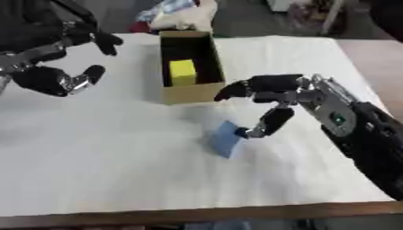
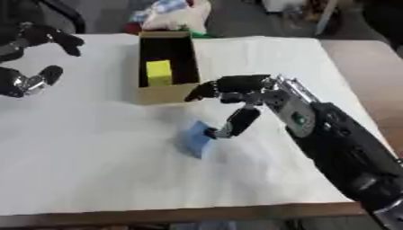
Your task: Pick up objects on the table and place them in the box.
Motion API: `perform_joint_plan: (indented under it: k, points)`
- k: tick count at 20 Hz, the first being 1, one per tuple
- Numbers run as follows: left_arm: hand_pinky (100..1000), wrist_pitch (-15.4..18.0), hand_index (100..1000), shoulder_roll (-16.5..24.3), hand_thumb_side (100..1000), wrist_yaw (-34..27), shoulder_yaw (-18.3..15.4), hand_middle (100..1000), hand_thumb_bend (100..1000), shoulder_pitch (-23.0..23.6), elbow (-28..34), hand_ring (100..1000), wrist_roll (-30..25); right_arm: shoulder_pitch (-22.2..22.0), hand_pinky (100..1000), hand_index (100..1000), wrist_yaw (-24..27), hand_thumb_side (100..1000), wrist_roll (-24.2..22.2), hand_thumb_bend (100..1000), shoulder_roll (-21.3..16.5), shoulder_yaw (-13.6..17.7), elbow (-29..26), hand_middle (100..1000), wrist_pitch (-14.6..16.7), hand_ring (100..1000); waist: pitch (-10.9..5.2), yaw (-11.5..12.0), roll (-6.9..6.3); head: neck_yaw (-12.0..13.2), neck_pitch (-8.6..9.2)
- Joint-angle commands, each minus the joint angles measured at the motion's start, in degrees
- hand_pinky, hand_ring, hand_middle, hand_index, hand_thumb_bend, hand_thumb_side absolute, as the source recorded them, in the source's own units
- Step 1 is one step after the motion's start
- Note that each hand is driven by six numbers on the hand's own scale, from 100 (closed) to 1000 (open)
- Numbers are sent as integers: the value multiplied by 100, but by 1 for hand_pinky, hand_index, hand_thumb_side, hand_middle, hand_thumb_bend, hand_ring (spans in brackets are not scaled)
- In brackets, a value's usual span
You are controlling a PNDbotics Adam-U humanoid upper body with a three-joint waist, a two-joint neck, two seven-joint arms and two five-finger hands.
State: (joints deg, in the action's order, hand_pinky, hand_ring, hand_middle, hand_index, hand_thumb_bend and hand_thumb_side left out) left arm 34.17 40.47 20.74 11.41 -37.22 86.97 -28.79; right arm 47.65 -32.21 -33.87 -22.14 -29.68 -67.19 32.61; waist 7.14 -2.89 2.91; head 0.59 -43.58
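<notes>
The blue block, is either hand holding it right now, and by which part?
Not held, it seems: the right hand touches the blue block at its upper right edge with its thumb only. The left hand is empty.

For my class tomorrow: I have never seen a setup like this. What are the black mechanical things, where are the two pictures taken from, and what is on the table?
The black and silver parts are the two arms of a humanoid robot that a person steers. Both pictures come from a stereo camera in its head, looking down, so they nearly match. On the white-covered table stands an open cardboard box with a yellow block inside. Nearer lies a blue block. The right hand reaches over it, its thumb touching the block's edge, fingers spread above; it has not yet closed on it. The left hand hovers at the upper left, holding nothing.
</notes>
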Motion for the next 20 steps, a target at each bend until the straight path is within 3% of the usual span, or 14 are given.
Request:
perform_joint_plan:
  k: [1,12,20]
  points:
    - [779,79,935,171,826,26,-96,679,100,-77,15,697,-90,55,864,1000,-82,485,-1376,270,-181,33,-182,924,1405,889,-59,-10,-16,2,63]
    - [778,86,935,140,840,108,-98,679,100,-156,-8,697,-85,-49,860,1000,-315,496,-1210,237,-175,56,-280,917,1481,886,162,-76,-105,-62,151]
    - [779,84,935,132,835,127,-101,680,100,-159,-25,698,-75,-63,863,1000,-500,495,-1002,210,-142,76,-310,902,1542,876,153,-88,-119,-79,176]
